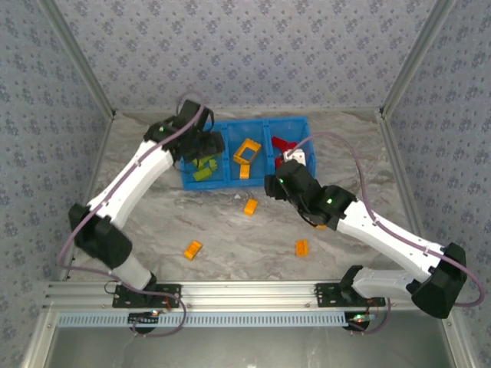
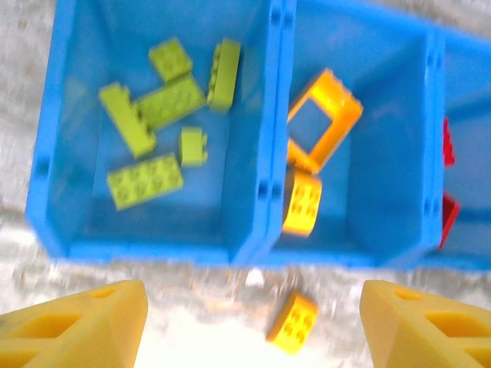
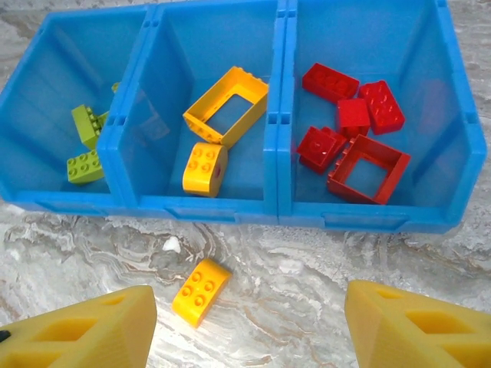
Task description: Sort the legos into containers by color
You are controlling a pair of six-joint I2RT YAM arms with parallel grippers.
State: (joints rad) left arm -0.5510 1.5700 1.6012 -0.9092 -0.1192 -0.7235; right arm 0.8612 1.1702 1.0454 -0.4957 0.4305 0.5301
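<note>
**A:** How are the two end effectors set?

**B:** The left end effector (image 2: 253,303) hangs at the left end of the bright blue three-compartment plastic bin (image 2: 272,188). Its yellow fingers (image 2: 77,326) are spread wide, with nothing gripped. The right end effector (image 3: 251,299) is also spread and empty, above the grey marbled counter (image 3: 345,253) just in front of the bin.

**A:** And where are the bricks?

**B:** Six lime green plastic bricks (image 2: 144,180) lie scattered in the left compartment. The middle compartment holds an orange hollow rectangular frame (image 3: 226,106), with a rounded orange brick (image 3: 205,169) just beside it, toward the near wall. The right compartment holds a red hollow rectangular frame (image 3: 368,169) and four red bricks (image 3: 330,80), all close together.

**A:** Anything outside the bin?

**B:** Four orange pieces lie on the counter. A small orange studded brick (image 3: 201,291) sits just in front of the middle compartment. A second loose orange brick (image 1: 192,249) and a third loose orange brick (image 1: 301,247) lie nearer the arm bases, well apart from each other, and a fourth is partly hidden by the right arm.
</note>
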